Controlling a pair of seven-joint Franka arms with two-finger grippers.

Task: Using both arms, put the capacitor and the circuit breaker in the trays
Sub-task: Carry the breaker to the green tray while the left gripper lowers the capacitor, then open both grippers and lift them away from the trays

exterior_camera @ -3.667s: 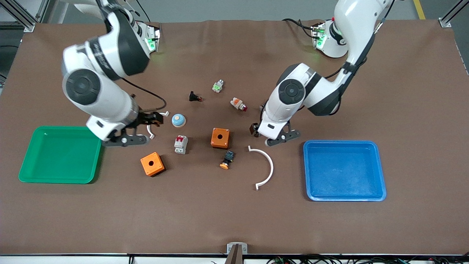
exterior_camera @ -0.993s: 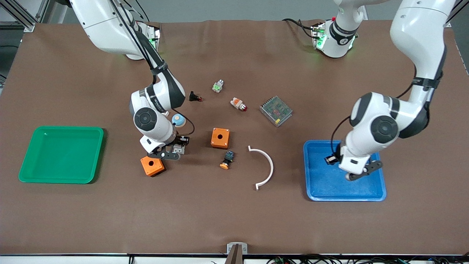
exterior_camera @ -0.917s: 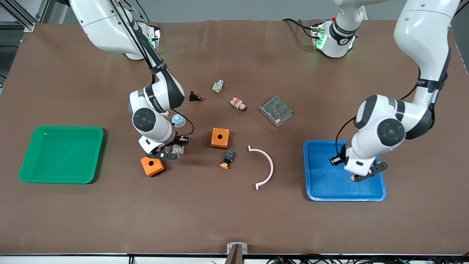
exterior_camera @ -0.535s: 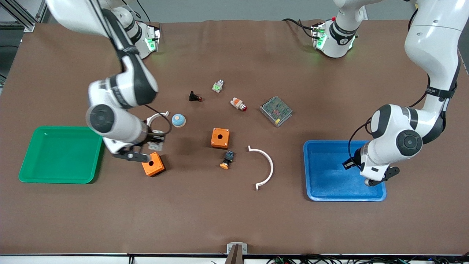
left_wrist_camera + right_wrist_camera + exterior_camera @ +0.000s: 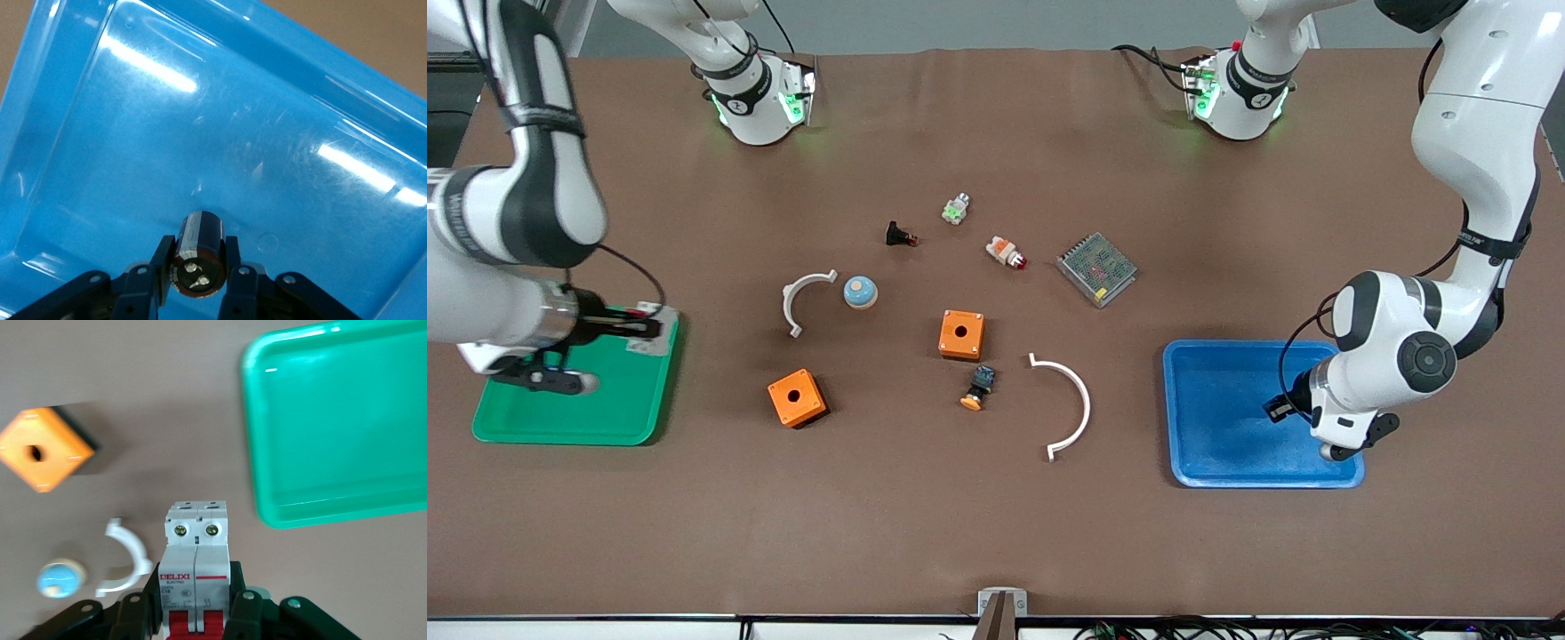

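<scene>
My right gripper [image 5: 637, 327] is shut on the circuit breaker [image 5: 197, 540], a white-grey block with red levers. It holds the breaker in the air over the rim of the green tray [image 5: 560, 418], at the rim toward the table's middle. The green tray [image 5: 333, 420] also shows in the right wrist view. My left gripper [image 5: 1282, 412] is over the blue tray [image 5: 1227, 444], near its middle. In the left wrist view it is shut on the capacitor [image 5: 200, 233], a dark stubby cylinder, just above the blue tray's floor [image 5: 267, 133].
On the table between the trays lie two orange boxes [image 5: 961, 334] [image 5: 797, 397], two white arcs [image 5: 1069, 404] [image 5: 802, 298], a blue dome [image 5: 860, 292], an orange-capped pushbutton [image 5: 979, 387], a mesh-covered module [image 5: 1096, 268], an indicator lamp [image 5: 1006, 252] and two small parts [image 5: 899, 235] [image 5: 955, 209].
My right gripper has lifted the circuit breaker from beside the orange box and carried it to the green tray's rim. My left gripper has picked up the capacitor and carried it to the blue tray.
</scene>
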